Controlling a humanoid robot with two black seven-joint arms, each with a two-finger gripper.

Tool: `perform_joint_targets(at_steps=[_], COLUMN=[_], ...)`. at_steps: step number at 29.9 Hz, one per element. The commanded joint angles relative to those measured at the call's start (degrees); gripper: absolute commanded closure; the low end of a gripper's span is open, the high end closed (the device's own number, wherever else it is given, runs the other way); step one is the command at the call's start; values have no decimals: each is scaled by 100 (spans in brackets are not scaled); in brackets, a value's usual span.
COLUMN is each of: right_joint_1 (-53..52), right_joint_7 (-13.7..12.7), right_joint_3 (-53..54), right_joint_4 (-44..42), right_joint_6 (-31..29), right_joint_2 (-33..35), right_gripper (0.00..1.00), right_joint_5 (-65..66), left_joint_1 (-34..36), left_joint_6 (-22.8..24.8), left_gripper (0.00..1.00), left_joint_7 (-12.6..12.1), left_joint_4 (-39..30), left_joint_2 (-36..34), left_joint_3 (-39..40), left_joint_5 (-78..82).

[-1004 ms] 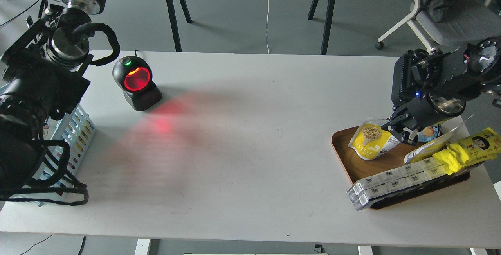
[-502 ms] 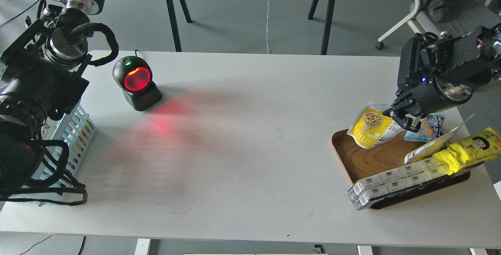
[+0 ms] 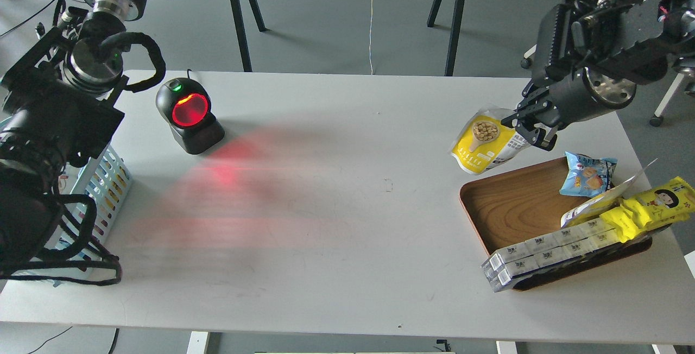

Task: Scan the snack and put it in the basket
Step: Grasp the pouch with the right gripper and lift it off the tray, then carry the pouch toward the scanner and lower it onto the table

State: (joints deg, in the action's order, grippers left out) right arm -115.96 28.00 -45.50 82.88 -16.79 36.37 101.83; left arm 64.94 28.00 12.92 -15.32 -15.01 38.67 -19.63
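Hanging from right pincer: snack, pinched at upper corner.

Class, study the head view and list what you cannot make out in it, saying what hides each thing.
1. The basket: mostly hidden behind the left arm; its contents cannot be seen.
2. The left gripper: dark, fingers cannot be told apart.
3. The snack: text too small to read; its right edge is covered by the right gripper.

Glossy foil snack, wood-grain tray, matt white table, slotted plastic basket
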Motion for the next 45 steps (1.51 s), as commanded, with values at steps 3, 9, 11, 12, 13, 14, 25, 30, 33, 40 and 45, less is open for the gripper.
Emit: perform_joint_targets(at_steps=[3, 9, 11, 12, 13, 14, 25, 30, 33, 40, 45], right_joint_1=[-6, 56, 143, 196, 257, 319, 873, 961, 1013, 1163, 1163], right_joint_7=[0, 0, 0, 0, 0, 0, 0, 0, 0, 0, 0], right_joint_3=[226, 393, 410, 410, 445, 489, 735, 771, 771, 859, 850], right_joint_4=[-52, -272, -377, -439, -535, -623, -1704, -1828, -1950, -2443, -2452], right_joint_6=[0, 0, 9, 9, 17, 18, 70, 70, 70, 62, 53], right_joint_2=[-849, -1632, -1834, -1922, -2027, -2133, -3249, -3469, -3584, -3637, -3637], right_gripper=[100, 100, 100, 100, 100, 100, 100, 100, 100, 100, 100], right_joint_5=[-1023, -1702, -1711, -1711, -1711, -1711, -1720, -1720, -1720, -1859, -1974], left_joint_1=[-16, -16, -7, -16, -25, -34, -7, -16, -25, -51, -51], left_joint_6=[0, 0, 0, 0, 0, 0, 0, 0, 0, 0, 0], left_gripper=[0, 0, 0, 0, 0, 0, 0, 0, 0, 0, 0], left_joint_7=[9, 0, 0, 0, 0, 0, 9, 9, 9, 0, 0], left_joint_4=[2, 11, 11, 11, 11, 11, 11, 11, 11, 11, 11], left_joint_2=[15, -29, -72, -125, -178, -204, -222, -240, -240, -231, -239], left_joint_3=[0, 0, 0, 0, 0, 0, 0, 0, 0, 0, 0], left_joint_5=[3, 3, 11, 11, 11, 11, 3, 3, 3, 3, 3])
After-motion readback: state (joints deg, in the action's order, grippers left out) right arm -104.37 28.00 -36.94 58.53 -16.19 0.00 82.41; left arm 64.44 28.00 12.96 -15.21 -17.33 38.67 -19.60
